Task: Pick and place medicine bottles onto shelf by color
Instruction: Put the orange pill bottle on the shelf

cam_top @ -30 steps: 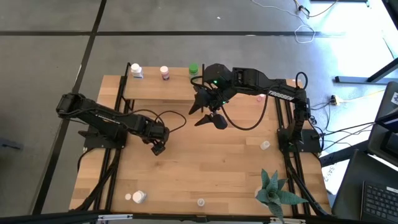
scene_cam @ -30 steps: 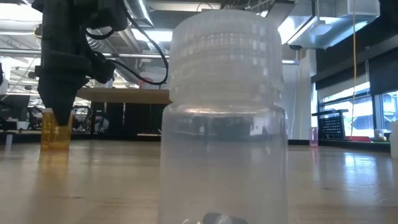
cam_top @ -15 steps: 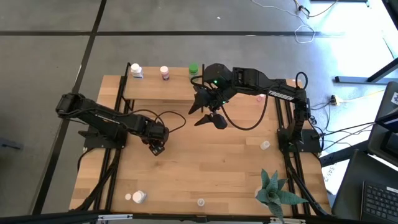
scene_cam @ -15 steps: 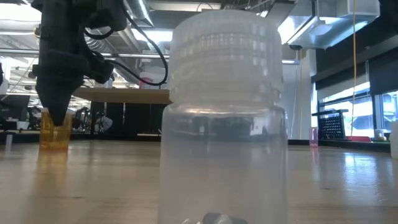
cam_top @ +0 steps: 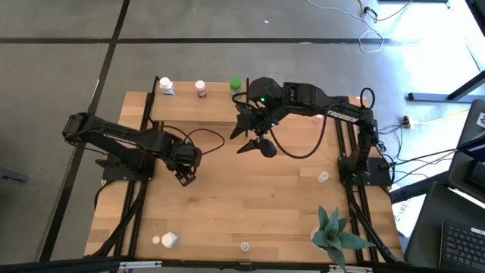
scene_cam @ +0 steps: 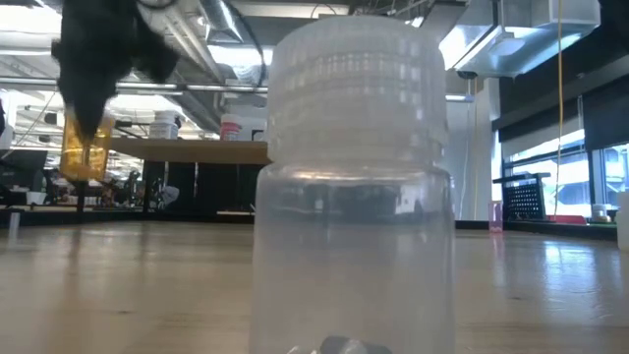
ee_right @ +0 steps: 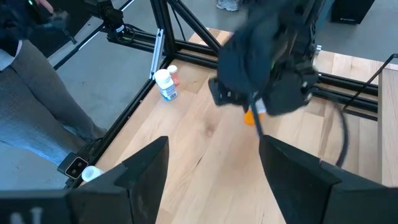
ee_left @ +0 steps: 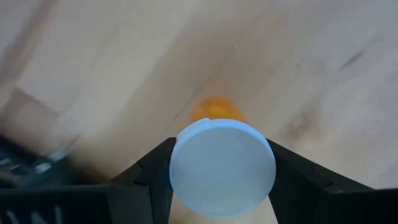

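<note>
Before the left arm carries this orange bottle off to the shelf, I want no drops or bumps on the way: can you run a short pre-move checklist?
1. Grip: left gripper is shut on the orange bottle, fingers either side of its white cap: ok.
2. Lift: the low view shows the bottle's base clear of the tabletop: ok.
3. Bottle upright in the grip: it looks slightly tilted in the low view: cannot tell.
4. Shelf room: white bottle, pink bottle and green bottle stand along its far edge, bare wood between them: ok.
5. Right gripper open, hanging in front of the shelf's middle, possibly near the path: cannot tell.
</note>
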Robot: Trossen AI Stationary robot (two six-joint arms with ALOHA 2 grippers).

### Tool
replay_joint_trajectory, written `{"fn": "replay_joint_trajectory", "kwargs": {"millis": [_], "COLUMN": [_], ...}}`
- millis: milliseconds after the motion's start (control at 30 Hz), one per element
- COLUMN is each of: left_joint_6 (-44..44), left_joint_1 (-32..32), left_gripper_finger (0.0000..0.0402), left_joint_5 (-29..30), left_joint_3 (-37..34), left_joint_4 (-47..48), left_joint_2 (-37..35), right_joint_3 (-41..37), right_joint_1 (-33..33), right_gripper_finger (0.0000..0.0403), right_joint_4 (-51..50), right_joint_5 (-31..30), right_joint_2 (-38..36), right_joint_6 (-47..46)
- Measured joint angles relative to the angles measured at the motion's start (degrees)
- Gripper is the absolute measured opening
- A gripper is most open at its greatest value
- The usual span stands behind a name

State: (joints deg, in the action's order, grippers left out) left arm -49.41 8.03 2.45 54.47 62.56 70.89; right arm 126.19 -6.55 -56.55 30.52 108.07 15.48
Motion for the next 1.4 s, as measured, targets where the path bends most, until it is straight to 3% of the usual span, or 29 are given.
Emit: {"fn": "replay_joint_trajectory", "kwargs": {"millis": [367, 633, 900, 1000, 1300, 1400], "left_joint_6": [0.71, 2.80, 9.82, 13.10, 24.51, 28.36], "left_joint_1": [-0.03, -4.04, -15.66, -20.90, -38.07, -43.35], "left_gripper_finger": [0.0192, 0.0192, 0.0192, 0.0192, 0.0192, 0.0192], "left_joint_5": [4.74, 7.06, 7.33, 7.41, 5.52, 4.47], "left_joint_3": [20.58, 32.62, 40.38, 41.70, 44.01, 44.01], "left_joint_4": [21.76, 25.73, 25.82, 25.75, 24.17, 23.74], "left_joint_2": [-0.72, -0.72, 0.02, 1.14, 6.34, 8.43], "right_joint_3": [0.00, 0.00, 0.00, 0.00, 0.00, 0.00], "right_joint_1": [0.01, 0.01, 0.01, 0.03, 0.01, -0.05], "right_gripper_finger": [0.0252, 0.0252, 0.0252, 0.0252, 0.0252, 0.0252], "right_joint_4": [0.00, 0.00, 3.04, 4.54, 6.60, 6.64], "right_joint_5": [0.00, 0.00, -1.11, -5.99, -35.11, -40.62], "right_joint_2": [-0.02, -0.02, -0.03, -0.06, -0.06, -0.06], "right_joint_6": [0.01, 0.00, 0.43, -1.48, -6.09, -6.39]}}
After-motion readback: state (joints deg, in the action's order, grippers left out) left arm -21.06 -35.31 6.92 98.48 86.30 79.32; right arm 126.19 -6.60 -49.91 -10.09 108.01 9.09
